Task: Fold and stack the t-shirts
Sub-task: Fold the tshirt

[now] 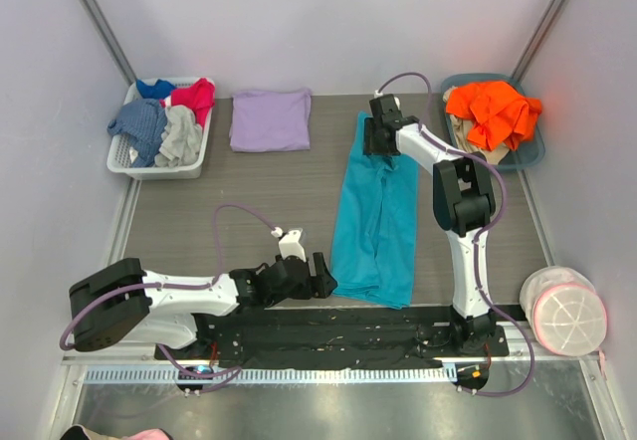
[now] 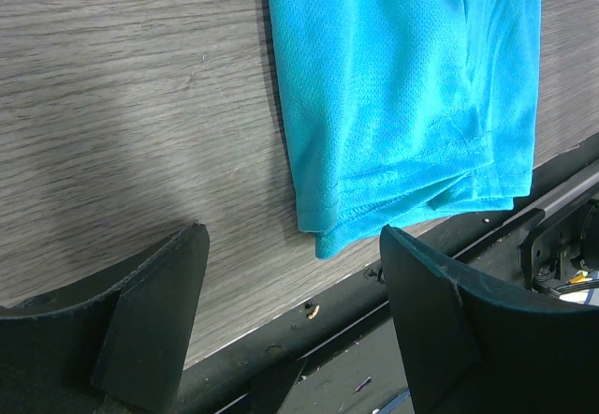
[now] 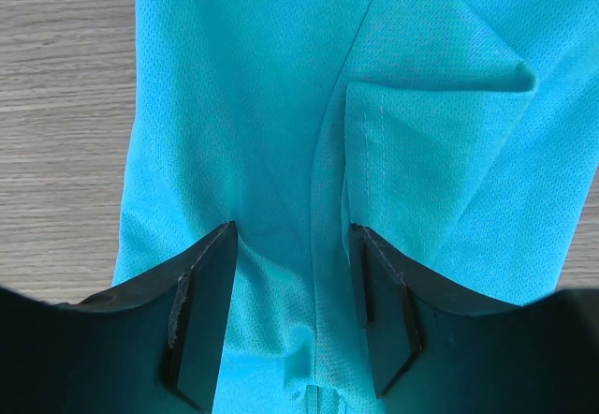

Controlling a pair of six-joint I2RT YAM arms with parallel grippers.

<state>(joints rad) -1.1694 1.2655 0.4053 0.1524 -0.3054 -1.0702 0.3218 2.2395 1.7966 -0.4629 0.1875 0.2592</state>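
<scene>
The teal t-shirt [image 1: 376,221] lies folded into a long strip down the middle of the table. My right gripper [image 1: 381,141] is at its far end. In the right wrist view this gripper [image 3: 292,229] is open, its fingertips pressed down into the teal cloth [image 3: 253,105], with a seam and a ridge of fabric between them. My left gripper [image 1: 320,279] sits low by the shirt's near left corner. It is open [image 2: 292,236] with only bare table between its fingers, and the hem corner [image 2: 393,86] lies just beyond. The lavender t-shirt [image 1: 271,118] lies folded at the back.
A white basket [image 1: 123,164] at the back left holds blue, red and grey garments. A blue bin [image 1: 530,153] at the back right holds an orange garment [image 1: 493,111]. A round white container [image 1: 563,311] stands at the near right. The black base rail [image 2: 449,236] runs along the near edge.
</scene>
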